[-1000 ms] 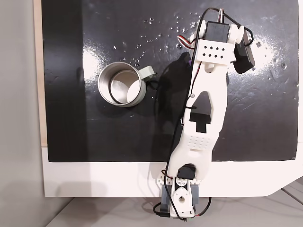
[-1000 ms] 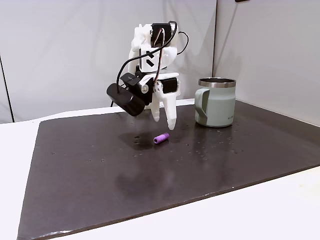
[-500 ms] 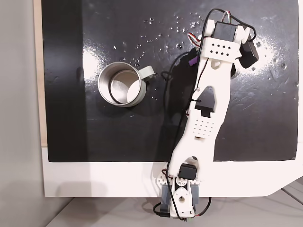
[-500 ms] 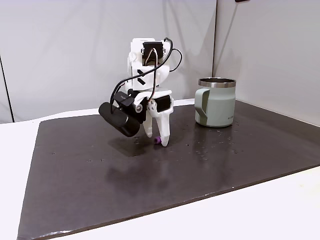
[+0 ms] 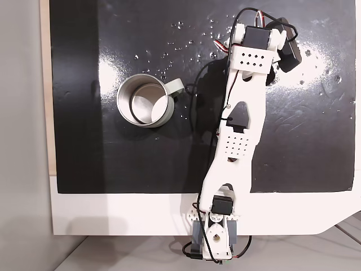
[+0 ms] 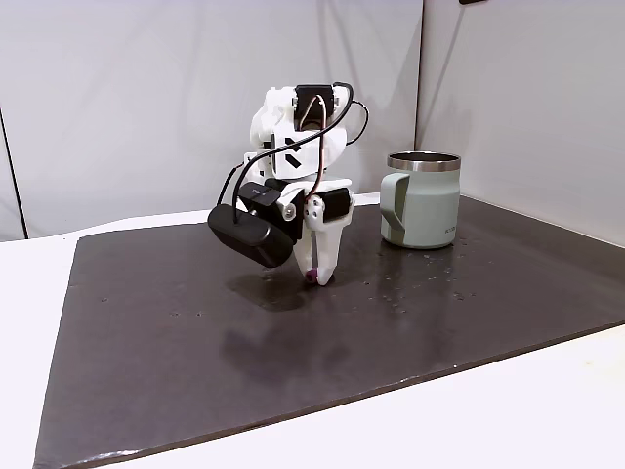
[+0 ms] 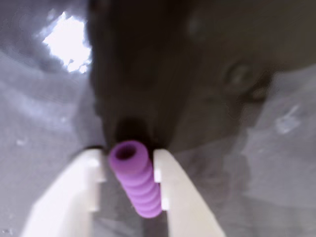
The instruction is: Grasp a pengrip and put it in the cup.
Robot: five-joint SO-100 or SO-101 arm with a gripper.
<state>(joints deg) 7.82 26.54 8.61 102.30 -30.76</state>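
Both tool (image 7: 129, 182) fingers flank pengrip (image 7: 134, 183) | touching | on mat (image 6: 391, 332)

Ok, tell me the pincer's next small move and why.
Probably close a little more: in the wrist view the pincer is still closing on the pengrip, a gap left at the left finger, low at the mat. The cup stands apart.

Big flat shiny black mat (image 5: 141, 164) spread over a white table (image 5: 124, 212). On the mat, a round silver metal cup (image 5: 144, 100), and a tiny purple ribbed rubber pengrip (image 7: 135, 178), maybe touching the mat.
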